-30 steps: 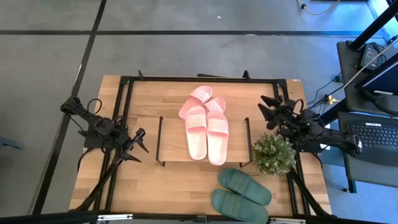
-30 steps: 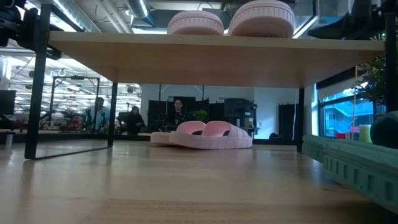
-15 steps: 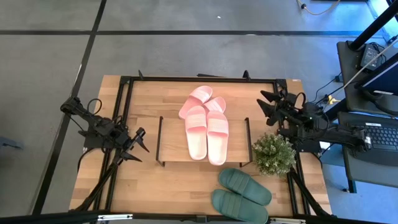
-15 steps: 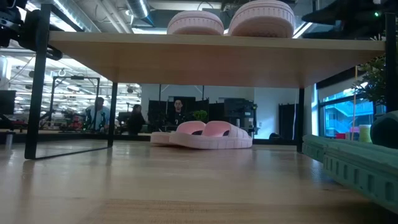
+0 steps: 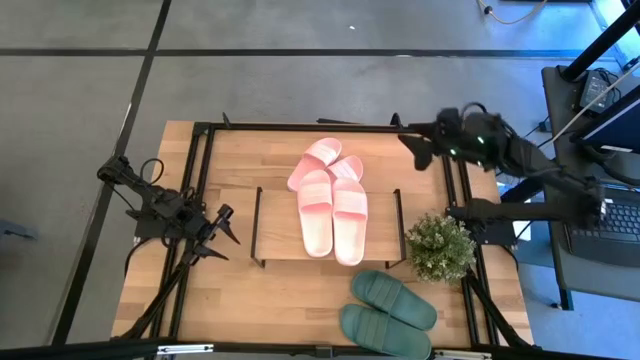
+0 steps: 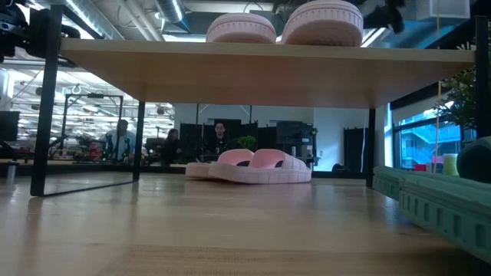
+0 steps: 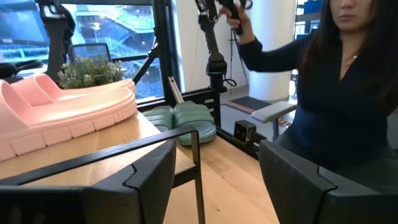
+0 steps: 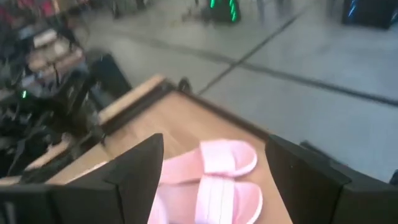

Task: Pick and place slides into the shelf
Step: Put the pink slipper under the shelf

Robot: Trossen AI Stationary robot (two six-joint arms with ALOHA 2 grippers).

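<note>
Grey concrete floor surrounds the wooden bench, and the low view looks past it into a lit workroom where several people sit far back. On the bench stands the shelf, its light top board carrying one light pink pair of slides side by side. A second pink pair lies on the bench just behind the shelf, partly overlapping (in the low view it shows beneath the top board). The dark green pair lies on the bench at the front right, near a small potted plant.

The left end effector waits low at the shelf's left side, fingers apart, holding and touching nothing; its wrist view looks along the shelf board toward the pink slides, the green pair and a person in dark clothing beyond the bench. The right end effector hangs above the bench's rear right, near the second pink pair, fingers spread wide, empty.
</note>
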